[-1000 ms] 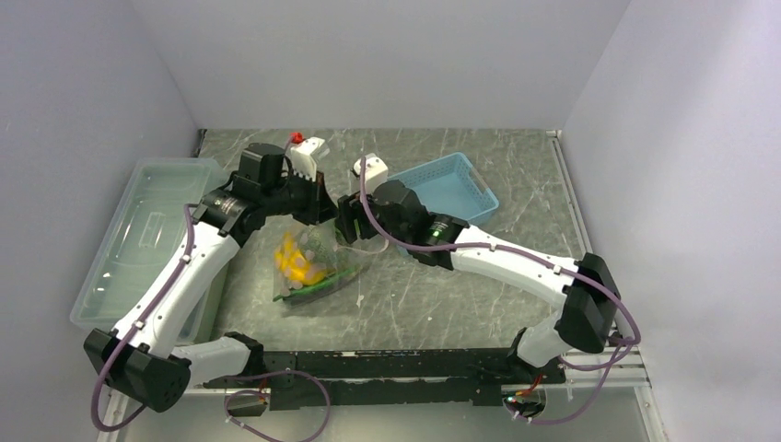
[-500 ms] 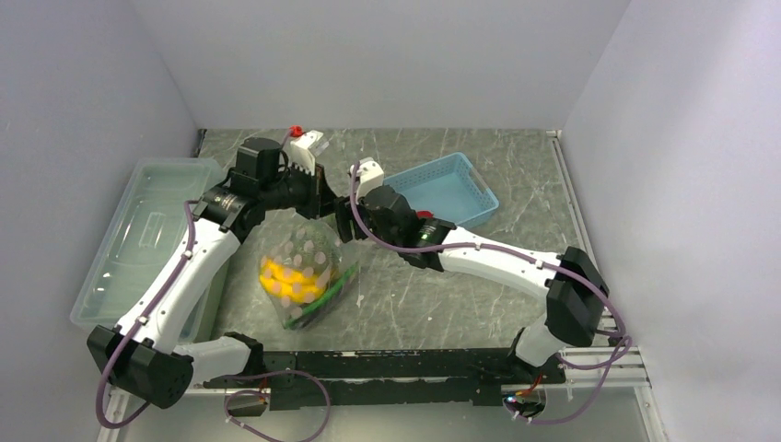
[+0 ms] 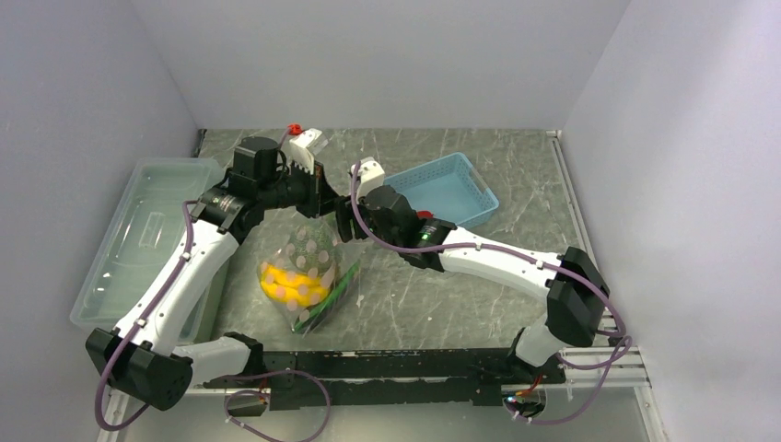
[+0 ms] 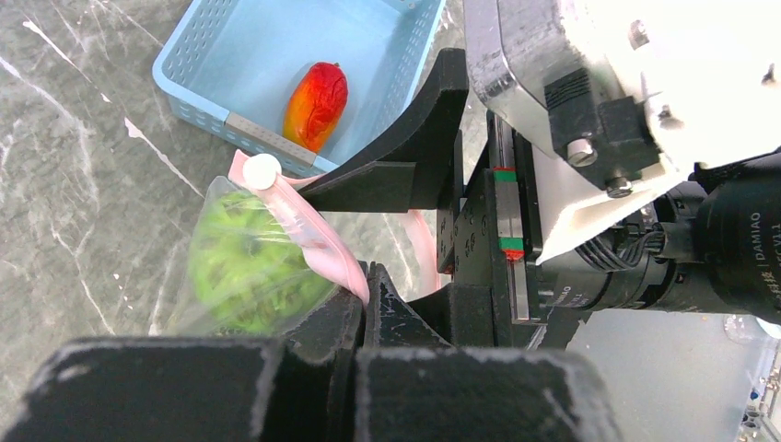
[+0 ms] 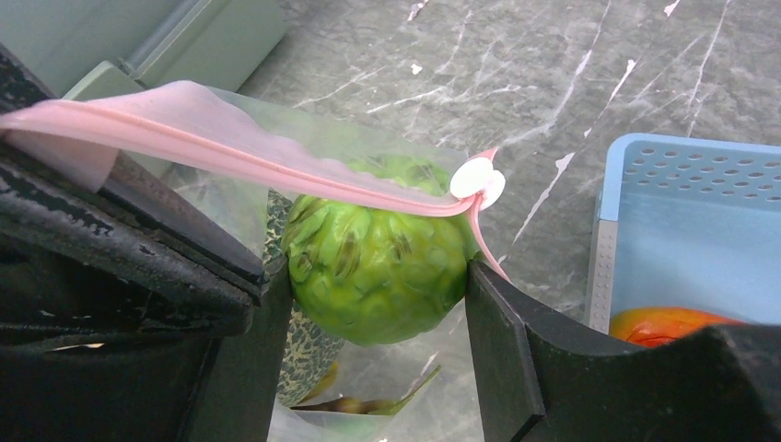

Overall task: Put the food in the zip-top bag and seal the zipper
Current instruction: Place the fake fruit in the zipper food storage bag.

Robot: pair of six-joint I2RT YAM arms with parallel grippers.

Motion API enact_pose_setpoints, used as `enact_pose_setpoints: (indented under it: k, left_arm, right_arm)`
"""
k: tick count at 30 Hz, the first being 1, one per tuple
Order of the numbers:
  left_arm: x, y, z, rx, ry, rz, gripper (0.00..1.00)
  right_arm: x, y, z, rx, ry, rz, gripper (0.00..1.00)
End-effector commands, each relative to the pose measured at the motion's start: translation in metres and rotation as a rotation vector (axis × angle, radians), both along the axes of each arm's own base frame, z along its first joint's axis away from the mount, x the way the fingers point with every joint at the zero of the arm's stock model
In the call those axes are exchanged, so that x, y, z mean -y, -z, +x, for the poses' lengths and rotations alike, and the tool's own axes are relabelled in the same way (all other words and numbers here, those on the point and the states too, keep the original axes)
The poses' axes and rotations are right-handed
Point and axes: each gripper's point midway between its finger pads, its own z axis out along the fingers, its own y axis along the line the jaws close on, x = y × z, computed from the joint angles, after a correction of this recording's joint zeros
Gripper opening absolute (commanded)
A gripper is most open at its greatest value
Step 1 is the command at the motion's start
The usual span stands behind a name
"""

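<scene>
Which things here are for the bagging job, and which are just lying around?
For the job: zip-top bag, zipper, lime-green fruit, banana, red-orange fruit (not bagged yet).
Just lying about: light-blue basket, translucent bin.

walls (image 3: 368,55): plain pale grey | table (image 3: 516,166): dark grey marbled top, white streaks | light: even, soft

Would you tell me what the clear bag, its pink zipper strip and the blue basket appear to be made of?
The zip-top bag looks like thin glossy plastic film: transparent, wrinkled, sagging around the lime-green fruit. Its zipper seems softer matte pink plastic, bending in a smooth curve. The blue basket appears rigid moulded plastic, with regular perforated walls.
</scene>
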Motion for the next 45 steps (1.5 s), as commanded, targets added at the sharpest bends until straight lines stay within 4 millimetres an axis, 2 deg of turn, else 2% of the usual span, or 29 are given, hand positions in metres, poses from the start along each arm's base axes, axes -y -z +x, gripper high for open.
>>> enact_pose_setpoints:
  k: [1, 5, 9, 11, 16, 26, 35, 40, 45]
  left_arm:
    - [0.034, -0.059, -0.075, 0.019, 0.354, -0.212, 0.00]
    - [0.032, -0.048, -0.066, 0.009, 0.306, -0.176, 0.00]
    - [0.030, -0.037, -0.057, -0.003, 0.260, -0.138, 0.00]
    - [0.027, -0.031, -0.051, -0.005, 0.227, -0.114, 0.00]
    - [0.022, -0.020, -0.042, -0.012, 0.172, -0.069, 0.00]
    - [0.010, 0.008, -0.019, -0.080, 0.043, 0.009, 0.00]
    - [-0.005, 0.016, 0.002, -0.147, -0.059, -0.014, 0.00]
    - [-0.012, 0.019, 0.007, -0.156, -0.096, -0.013, 0.00]
    - [-0.015, 0.016, 0.007, -0.144, -0.105, -0.017, 0.00]
  right_arm:
    - [-0.006, -0.002, 0.006, -0.001, 0.005, 0.045, 0.60]
    - [-0.004, -0.012, 0.001, 0.005, -0.017, 0.056, 0.66]
    - [-0.002, -0.031, -0.004, 0.021, -0.040, 0.080, 0.73]
    - [0.003, -0.032, -0.008, 0.018, -0.044, 0.065, 0.79]
    - [0.013, -0.047, -0.012, 0.041, -0.044, 0.072, 0.87]
    - [0.033, -0.084, -0.022, 0.081, -0.043, 0.079, 0.89]
    - [0.052, -0.089, -0.020, 0.087, 0.005, -0.002, 0.89]
    - [0.078, -0.103, -0.012, 0.123, 0.072, -0.012, 0.89]
    - [0.120, -0.107, 0.014, 0.112, 0.170, -0.024, 0.87]
